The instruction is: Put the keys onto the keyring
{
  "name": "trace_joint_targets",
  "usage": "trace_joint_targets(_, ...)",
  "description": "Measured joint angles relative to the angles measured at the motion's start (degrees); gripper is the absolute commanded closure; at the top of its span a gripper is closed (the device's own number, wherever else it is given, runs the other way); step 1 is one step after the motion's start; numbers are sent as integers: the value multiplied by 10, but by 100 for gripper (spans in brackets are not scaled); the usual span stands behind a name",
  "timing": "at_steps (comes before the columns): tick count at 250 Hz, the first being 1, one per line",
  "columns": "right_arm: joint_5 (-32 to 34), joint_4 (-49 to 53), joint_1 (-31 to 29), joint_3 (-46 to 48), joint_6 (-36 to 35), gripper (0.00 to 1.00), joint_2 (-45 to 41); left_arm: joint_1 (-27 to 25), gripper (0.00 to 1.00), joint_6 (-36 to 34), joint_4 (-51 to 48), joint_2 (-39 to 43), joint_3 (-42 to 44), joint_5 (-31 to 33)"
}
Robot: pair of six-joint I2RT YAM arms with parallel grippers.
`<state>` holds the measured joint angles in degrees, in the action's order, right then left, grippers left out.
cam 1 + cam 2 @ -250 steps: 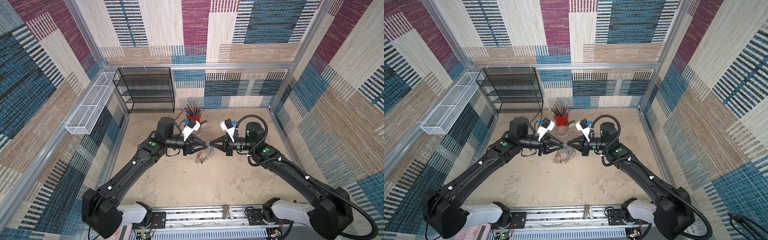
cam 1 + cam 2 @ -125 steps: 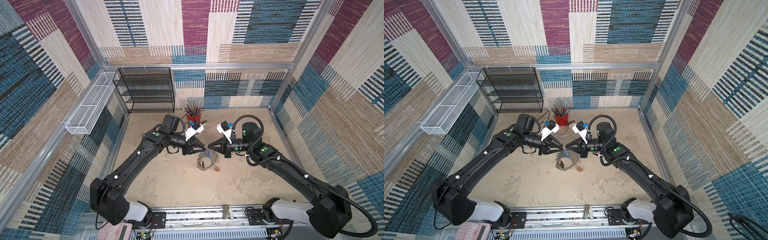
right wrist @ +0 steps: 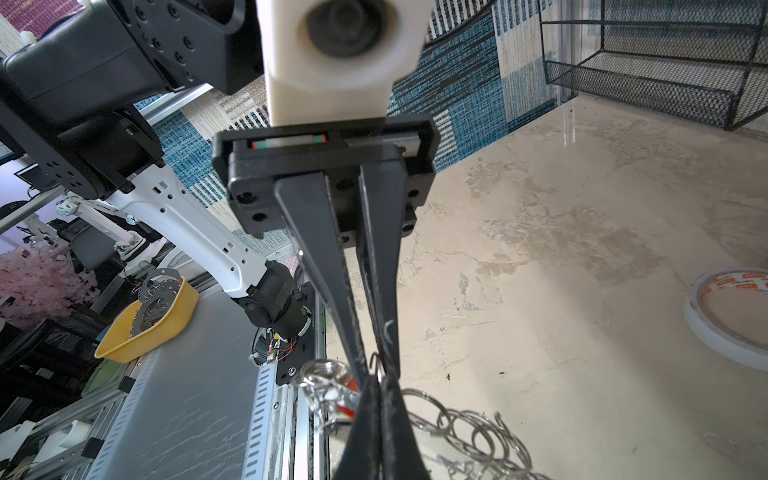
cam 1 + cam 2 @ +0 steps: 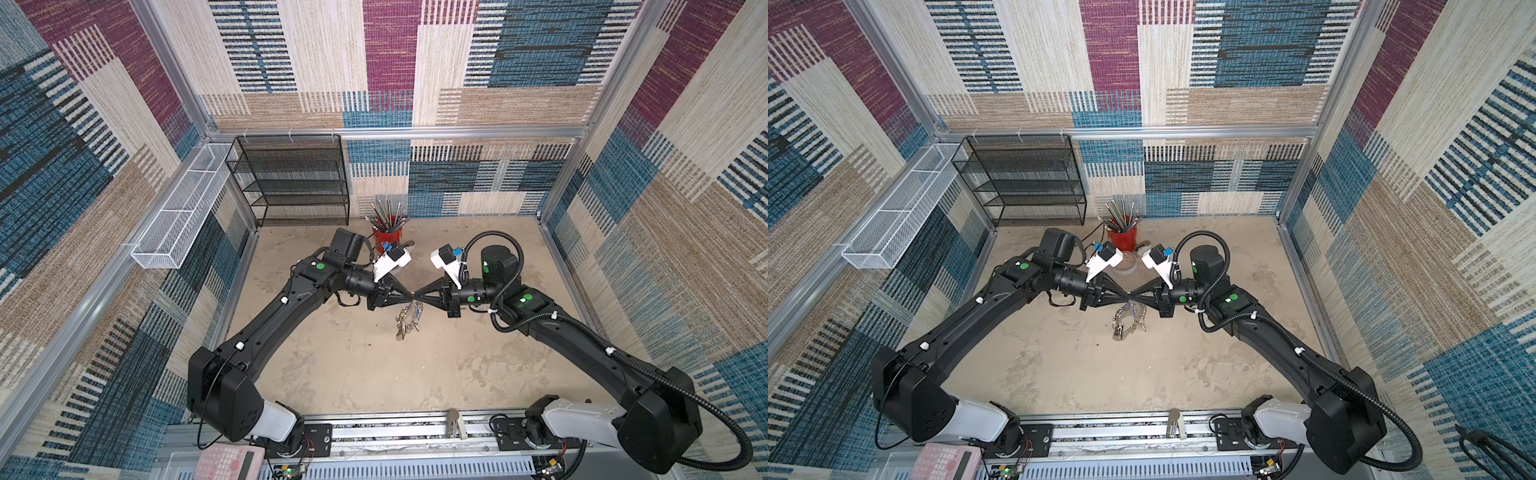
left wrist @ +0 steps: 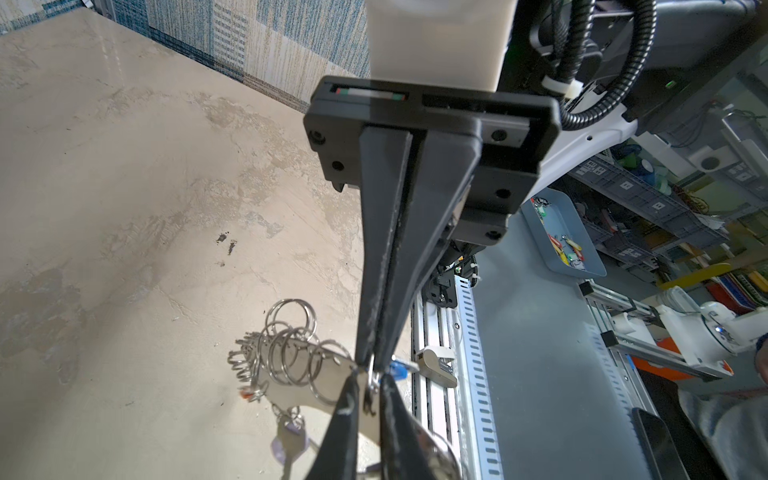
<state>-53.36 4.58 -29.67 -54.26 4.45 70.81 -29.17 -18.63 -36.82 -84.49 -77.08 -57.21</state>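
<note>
The keyring (image 4: 408,319) has swung round since a moment ago and looks thinner now, and the left claw (image 5: 370,374) has squeezed in. It looks pinched on a little ring at the plate's edge. The right claw (image 3: 376,384) is slightly open at the keyring. The keyring hangs in the middle, just under both tips. I think it is light, hard and flat, but its rings are slippery, so hold the flat plate. It is gray with shiny silver rings, a blue tag (image 5: 398,368) and a red tag (image 5: 246,395).
</note>
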Motion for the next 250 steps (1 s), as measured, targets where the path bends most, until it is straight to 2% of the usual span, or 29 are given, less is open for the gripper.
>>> trace_joint_targets(36, 0, 1, 0, 0, -8, 100, 0, 0, 100, 6, 0, -3, 0, 1)
trace_joint_targets(83, 0, 0, -1, 0, -8, 100, 2, 0, 100, 41, 34, 14, 25, 2)
trace_joint_targets(97, -2, 0, -3, 0, -8, 84, 0, 0, 100, 61, 68, 32, 50, 2)
trace_joint_targets(118, 0, -6, -3, 2, 2, 72, -8, -1, 100, 97, 120, 59, 83, 3)
trace_joint_targets(155, 0, -20, 5, 4, 11, 63, -29, -1, 100, 154, 206, 97, 126, 4)
trace_joint_targets(195, -1, -29, 13, 8, 20, 63, -33, -1, 100, 204, 273, 117, 152, 13)
trace_joint_targets(250, -7, -35, 13, 14, 28, 74, -33, -1, 100, 245, 346, 127, 186, 16)
